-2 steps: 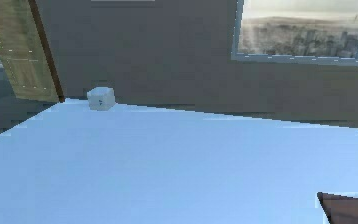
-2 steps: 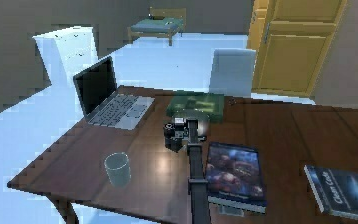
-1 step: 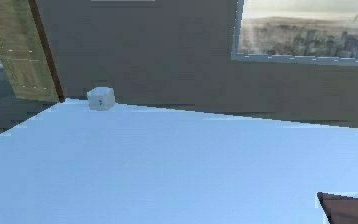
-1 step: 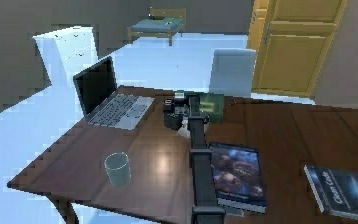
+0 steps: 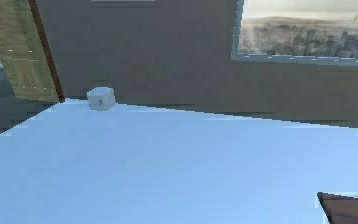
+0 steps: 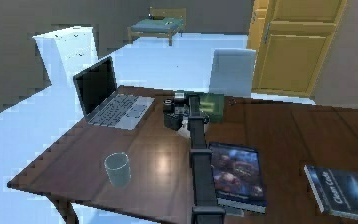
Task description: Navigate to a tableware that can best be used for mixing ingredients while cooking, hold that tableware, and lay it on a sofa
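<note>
The step in hand looks like the grasp. The arm (image 6: pixel 201 170) reaches over the worktop (image 6: pixel 162 150), and its pincer (image 6: pixel 175 108) is near a greenish low thing (image 6: pixel 215 105), likely the mixing bowl. Whether the pincer holds anything cannot be told. The next move calls for a lift clear of the laptop (image 6: pixel 112 95) and the books (image 6: pixel 237 175). Ahead lies open pale floor (image 5: pixel 167 170), with a small white box (image 5: pixel 100 97) at its far edge.
</note>
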Robot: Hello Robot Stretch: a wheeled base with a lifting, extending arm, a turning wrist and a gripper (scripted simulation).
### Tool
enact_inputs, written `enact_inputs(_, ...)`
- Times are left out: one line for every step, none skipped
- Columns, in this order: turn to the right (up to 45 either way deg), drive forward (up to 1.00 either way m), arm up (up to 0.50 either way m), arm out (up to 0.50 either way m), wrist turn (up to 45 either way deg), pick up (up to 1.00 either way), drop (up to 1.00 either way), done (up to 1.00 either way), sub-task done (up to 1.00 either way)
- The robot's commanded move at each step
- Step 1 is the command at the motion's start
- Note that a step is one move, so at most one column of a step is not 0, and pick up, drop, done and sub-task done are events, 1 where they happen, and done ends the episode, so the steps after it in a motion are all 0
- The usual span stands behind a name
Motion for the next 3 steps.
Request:
enact_inputs(0.0, 0.0, 0.1, 0.0, 0.0, 0.0, 0.0, 0.0, 0.0)
enact_inputs(0.0, 0.0, 0.08, 0.0, 0.0, 0.0, 0.0, 0.0, 0.0)
enact_inputs(0.0, 0.0, 0.0, 0.0, -45.0, 0.0, 0.0, 0.0, 0.0)
